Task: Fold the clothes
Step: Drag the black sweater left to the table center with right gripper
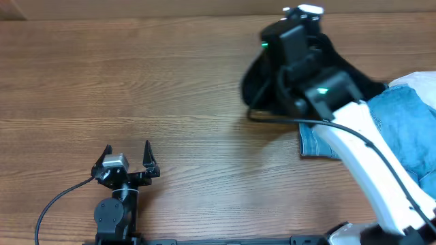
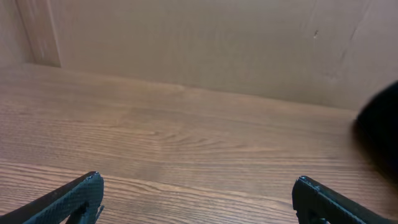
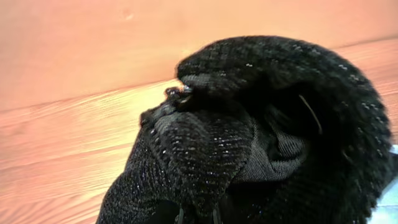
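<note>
The black fuzzy knit garment [image 1: 254, 87] hangs bunched above the table, held up in my right gripper [image 1: 354, 129]. In the right wrist view the garment [image 3: 273, 93] fills the lower middle and right of the frame, rumpled, with a thinner grey-black inner layer showing. My right gripper [image 3: 198, 214] is shut on a raised fold of it at the bottom edge. Light-blue denim [image 1: 409, 122] lies in a heap right of the garment, one edge [image 1: 315, 144] flat on the table. My left gripper [image 1: 127, 158] is open and empty near the front left. The garment's edge shows at the right of the left wrist view [image 2: 384, 127].
The wooden table [image 1: 136, 82] stretches bare between the two arms. A plain wall [image 2: 199, 43] rises behind the far edge. The left gripper's fingers [image 2: 199, 196] hover wide apart over bare wood. A black cable [image 1: 61, 197] runs from the left arm toward the front edge.
</note>
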